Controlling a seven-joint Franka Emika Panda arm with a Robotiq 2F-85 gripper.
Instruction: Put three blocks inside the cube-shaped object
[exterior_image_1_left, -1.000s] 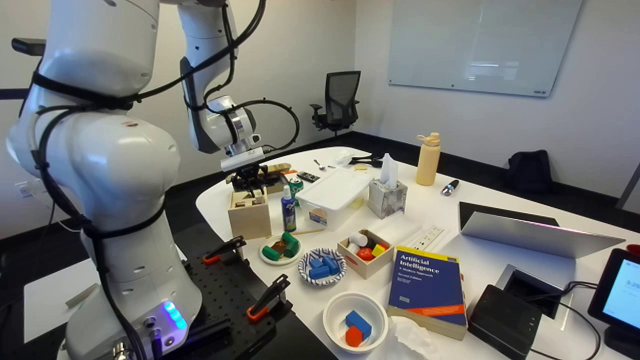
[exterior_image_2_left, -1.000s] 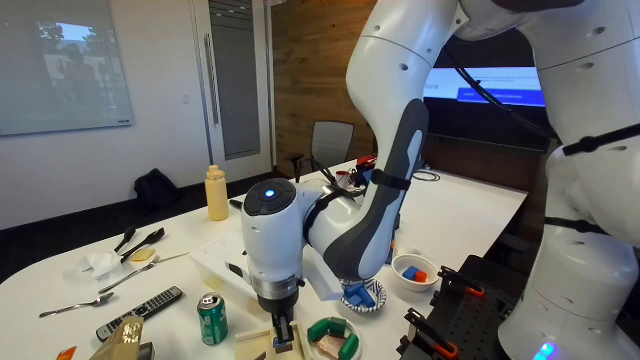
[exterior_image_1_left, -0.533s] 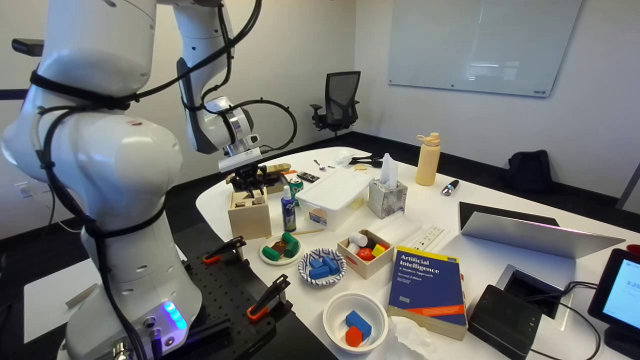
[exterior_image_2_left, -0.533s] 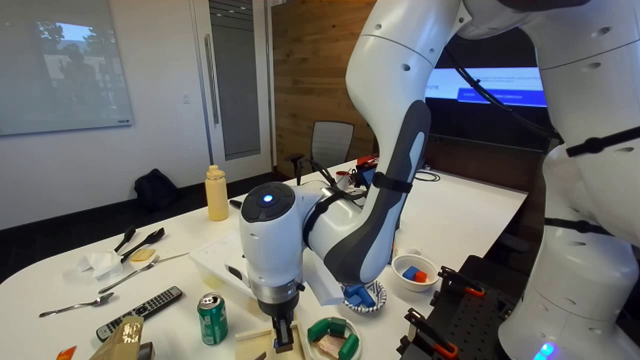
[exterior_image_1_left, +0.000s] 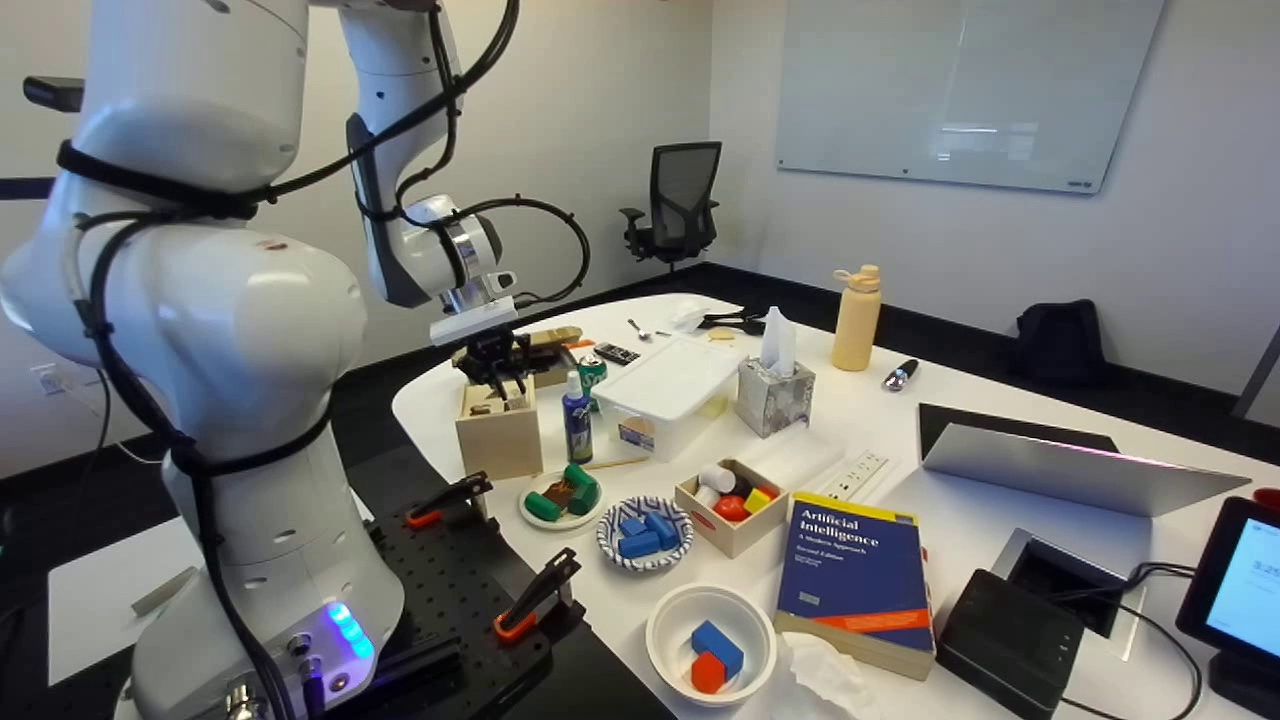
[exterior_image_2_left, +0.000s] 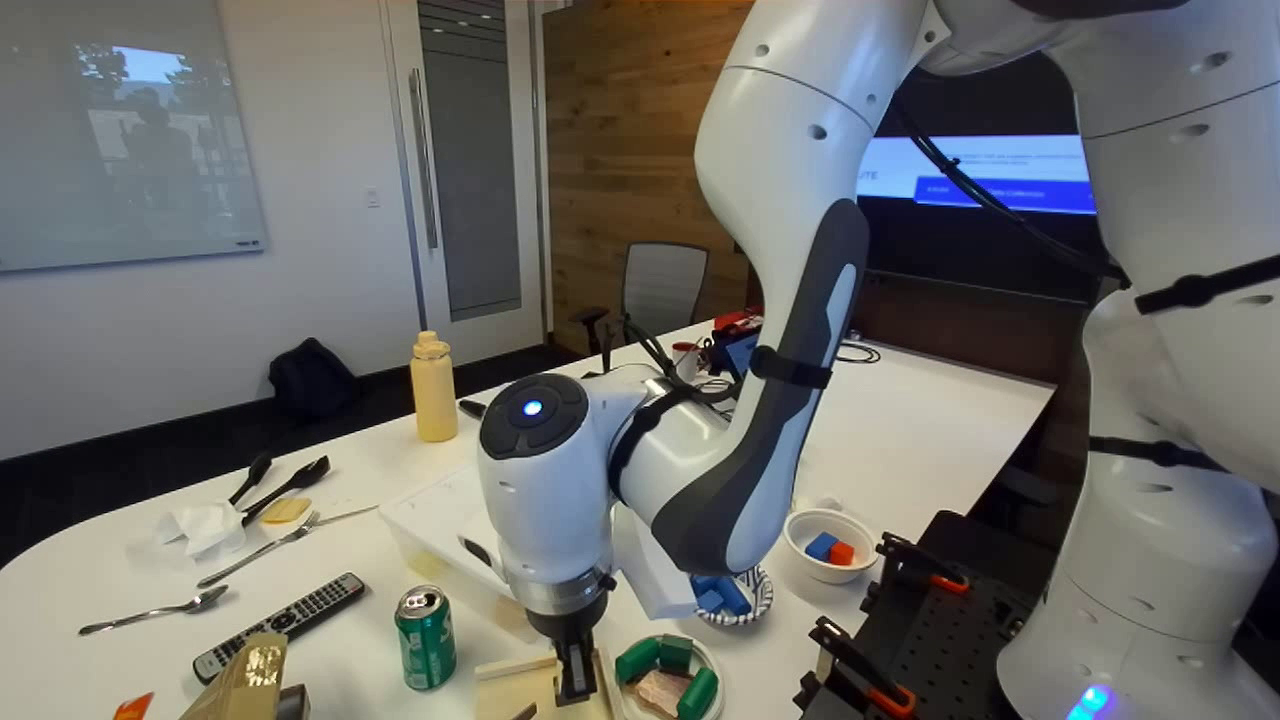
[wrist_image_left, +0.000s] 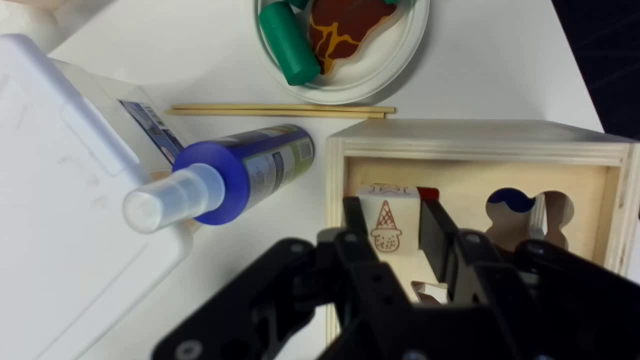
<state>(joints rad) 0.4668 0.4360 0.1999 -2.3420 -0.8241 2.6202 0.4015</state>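
Pinching a pale printed block (wrist_image_left: 391, 227), closed to its width, the claw (wrist_image_left: 389, 210) stands over the left of the wooden box (wrist_image_left: 475, 153) in the wrist view, that block seemingly not yet through, the count inside hidden.

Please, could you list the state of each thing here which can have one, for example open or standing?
Gripper: closed on the printed block
Printed block: held over the wooden box, contact unclear
Wooden box: upright
Spray bottle: standing, capped
Storage container: lid on
Soda can: standing
Yellow bottle: standing, capped
Tissue box: tissue sticking out
Book: closed, cover up
Laptop: open
Small display: lit
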